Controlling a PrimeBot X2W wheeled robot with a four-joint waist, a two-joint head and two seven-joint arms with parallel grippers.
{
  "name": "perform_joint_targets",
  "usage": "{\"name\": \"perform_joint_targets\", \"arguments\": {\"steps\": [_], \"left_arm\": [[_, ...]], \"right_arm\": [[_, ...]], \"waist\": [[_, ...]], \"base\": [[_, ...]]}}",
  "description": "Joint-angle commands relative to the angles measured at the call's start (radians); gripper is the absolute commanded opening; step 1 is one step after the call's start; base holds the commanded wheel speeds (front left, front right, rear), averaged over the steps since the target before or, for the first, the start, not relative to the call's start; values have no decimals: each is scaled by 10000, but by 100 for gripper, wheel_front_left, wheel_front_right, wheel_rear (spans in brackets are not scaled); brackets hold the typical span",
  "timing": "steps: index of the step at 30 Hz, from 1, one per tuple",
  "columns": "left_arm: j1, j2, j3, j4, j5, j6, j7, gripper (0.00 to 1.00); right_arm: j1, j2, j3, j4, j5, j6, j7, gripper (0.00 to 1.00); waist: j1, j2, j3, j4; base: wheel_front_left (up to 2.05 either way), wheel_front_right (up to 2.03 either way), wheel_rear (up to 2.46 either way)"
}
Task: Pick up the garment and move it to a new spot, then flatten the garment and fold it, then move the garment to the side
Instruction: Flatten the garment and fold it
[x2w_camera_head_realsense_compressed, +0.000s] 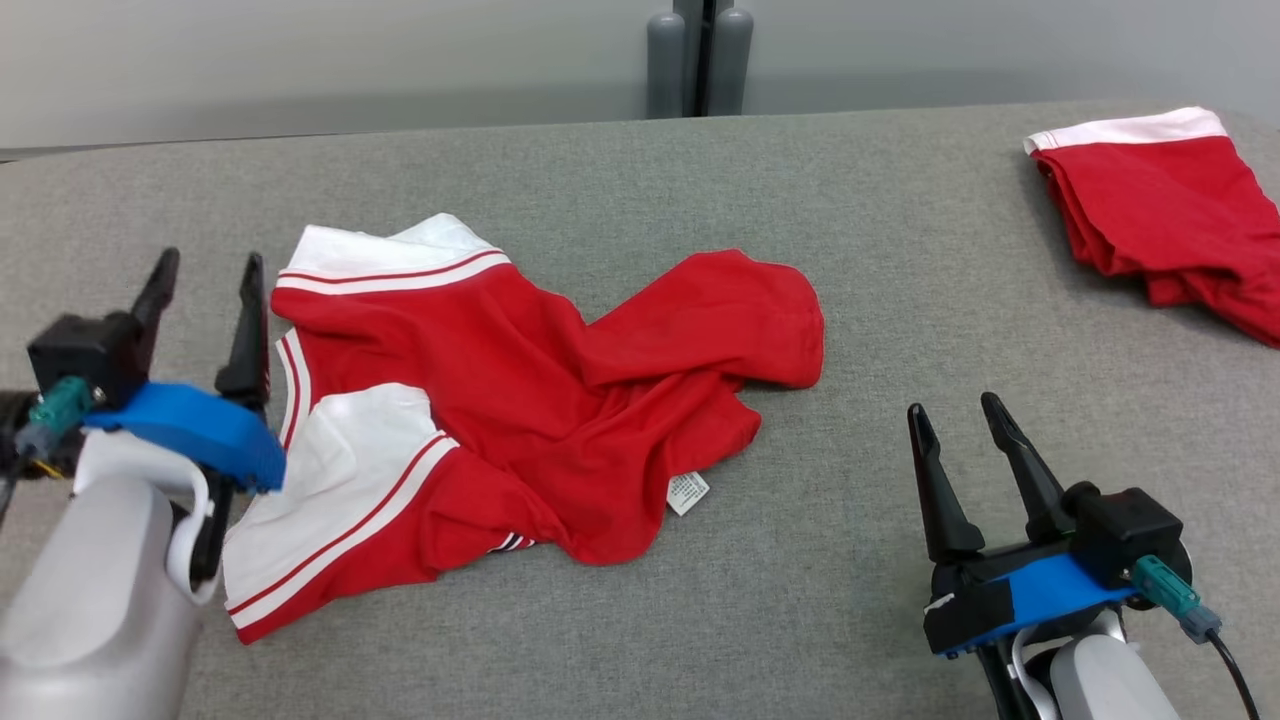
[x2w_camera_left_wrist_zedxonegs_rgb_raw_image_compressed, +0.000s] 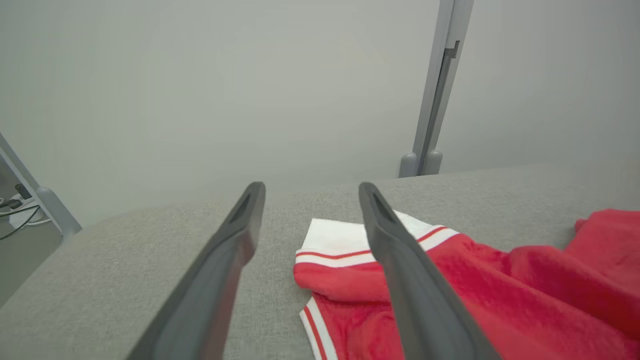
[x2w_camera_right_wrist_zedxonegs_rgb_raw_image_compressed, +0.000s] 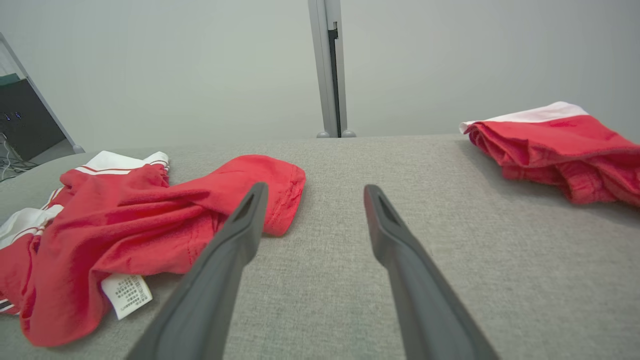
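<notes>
A crumpled red garment (x2w_camera_head_realsense_compressed: 520, 400) with white striped bands and a small white label lies on the grey table (x2w_camera_head_realsense_compressed: 700, 180), left of centre. It also shows in the left wrist view (x2w_camera_left_wrist_zedxonegs_rgb_raw_image_compressed: 500, 290) and in the right wrist view (x2w_camera_right_wrist_zedxonegs_rgb_raw_image_compressed: 125, 220). My left gripper (x2w_camera_head_realsense_compressed: 208, 272) is open just left of the garment's white edge, with nothing between its fingers. In its own view the left gripper (x2w_camera_left_wrist_zedxonegs_rgb_raw_image_compressed: 310, 192) hovers left of the cloth. My right gripper (x2w_camera_head_realsense_compressed: 958, 405) is open at the lower right, well clear of the garment, and its own view shows the right gripper (x2w_camera_right_wrist_zedxonegs_rgb_raw_image_compressed: 312, 192) over bare table.
A second red garment (x2w_camera_head_realsense_compressed: 1170, 215) with a white band lies folded at the table's far right corner, also in the right wrist view (x2w_camera_right_wrist_zedxonegs_rgb_raw_image_compressed: 555, 145). A grey post (x2w_camera_head_realsense_compressed: 700, 55) stands behind the table's far edge. Bare grey surface stretches between the two garments.
</notes>
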Motion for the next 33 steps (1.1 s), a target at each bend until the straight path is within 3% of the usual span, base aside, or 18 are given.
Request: {"name": "perform_joint_targets", "arguments": {"steps": [1,13,26,27,28,29,33], "left_arm": [[289,-64,38,-143,71,49,-38,100],[2517,-342,-848,-1056,220,43,547,100],[2214,-126,-1279,-113,582,220,797,100],[2175,-131,-1258,-3,545,210,756,88],[2133,-189,-1224,93,488,220,722,22],[2078,-233,-1230,159,510,260,667,0],[1926,-372,-1194,426,406,304,502,0]], "right_arm": [[148,-19,12,15,27,4,-34,100],[224,-21,92,42,79,5,-34,100],[23,-21,153,121,93,4,-34,100],[21,-21,150,112,88,5,-34,100],[34,-19,149,109,82,5,-34,100],[57,-19,127,110,76,5,-34,100],[238,-19,53,144,60,4,-34,100]], "waist": [[1,-1,-15,33],[1,-1,-55,200],[1,-1,103,-137],[1,-1,106,-158],[1,-1,101,-172],[1,-1,87,-177],[1,-1,-45,-117]], "base": [[0,0,0],[0,0,0],[0,0,0],[0,0,0],[0,0,0],[0,0,0],[0,0,0]]}}
